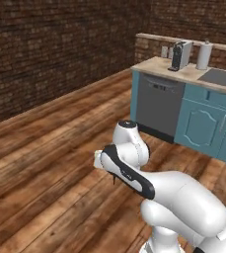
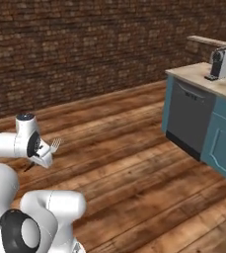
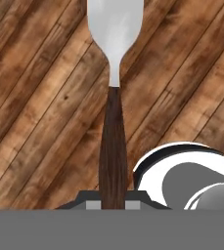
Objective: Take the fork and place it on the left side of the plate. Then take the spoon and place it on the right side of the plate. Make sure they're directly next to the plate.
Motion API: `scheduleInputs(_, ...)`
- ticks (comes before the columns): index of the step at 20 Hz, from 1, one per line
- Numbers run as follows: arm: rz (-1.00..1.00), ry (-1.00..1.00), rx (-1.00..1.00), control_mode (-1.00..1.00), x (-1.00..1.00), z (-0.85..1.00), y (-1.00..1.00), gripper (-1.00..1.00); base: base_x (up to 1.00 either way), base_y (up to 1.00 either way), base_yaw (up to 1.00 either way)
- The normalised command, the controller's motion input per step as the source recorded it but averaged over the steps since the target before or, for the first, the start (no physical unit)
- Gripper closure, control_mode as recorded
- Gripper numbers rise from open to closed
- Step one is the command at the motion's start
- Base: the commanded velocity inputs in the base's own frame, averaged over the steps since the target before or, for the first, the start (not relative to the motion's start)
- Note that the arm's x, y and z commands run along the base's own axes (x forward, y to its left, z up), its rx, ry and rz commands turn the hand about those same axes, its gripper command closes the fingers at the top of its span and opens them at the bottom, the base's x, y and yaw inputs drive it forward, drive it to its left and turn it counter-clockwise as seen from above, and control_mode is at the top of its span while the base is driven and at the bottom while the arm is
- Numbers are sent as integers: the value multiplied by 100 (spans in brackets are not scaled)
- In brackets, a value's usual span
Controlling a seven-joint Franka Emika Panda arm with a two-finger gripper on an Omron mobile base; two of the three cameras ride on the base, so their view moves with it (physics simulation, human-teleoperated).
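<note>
Above wooden floor (image 3: 45, 97), end effector (image 3: 113, 204) seemingly clamped on fork (image 3: 113, 146) handle.

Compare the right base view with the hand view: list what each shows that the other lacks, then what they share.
Right base view alone: the brick wall, the teal cabinets, the dishwasher and the coffee machine on the counter. Hand view alone: the stretch of the fork's dark brown handle clamped between the fingertips. Shared: the fork, whose tines poke out beside the hand in the base view, and the wooden floor.
</note>
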Motion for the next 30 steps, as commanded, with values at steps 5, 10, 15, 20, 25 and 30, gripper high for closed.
scheduleInputs(5, 0, 0, 0, 100, 0, 0, 0, 100, 100, 29, 0)
scheduleInputs(10, 0, 0, 0, 100, 0, 0, 0, 100, 100, 25, 0)
scheduleInputs(15, 0, 0, 0, 100, 0, 0, 0, 100, 100, 4, 0)
scheduleInputs(20, 0, 0, 0, 100, 0, 0, 0, 100, 100, 0, 0)
scheduleInputs(25, 0, 0, 0, 100, 0, 0, 0, 100, 100, 0, 0)
scheduleInputs(30, 0, 0, 0, 100, 0, 0, 0, 100, 100, 0, 0)
